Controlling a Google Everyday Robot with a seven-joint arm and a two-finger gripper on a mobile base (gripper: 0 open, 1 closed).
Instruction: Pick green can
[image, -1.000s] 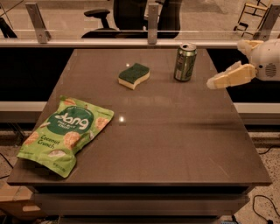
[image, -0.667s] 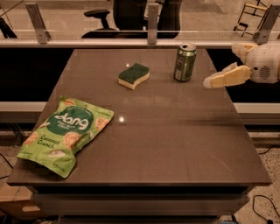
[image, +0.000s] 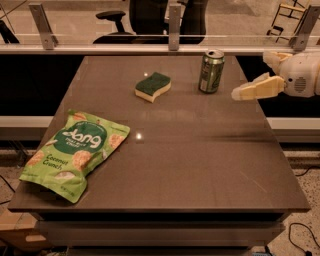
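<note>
The green can (image: 211, 71) stands upright on the far right part of the brown table (image: 200, 165); it is dark green with a silver top rim and pale markings. My gripper (image: 249, 75) comes in from the right edge of the camera view, just right of the can and apart from it. Its pale fingers (image: 257, 88) are spread, with nothing between them.
A green-topped sponge (image: 153, 86) lies left of the can. A flat light-green snack bag (image: 75, 153) lies at the table's front left. A glass rail with metal posts (image: 174, 27) runs behind the table, with office chairs beyond it.
My gripper has moved a little to the left, closer to the can. The can, sponge and bag have not moved.
</note>
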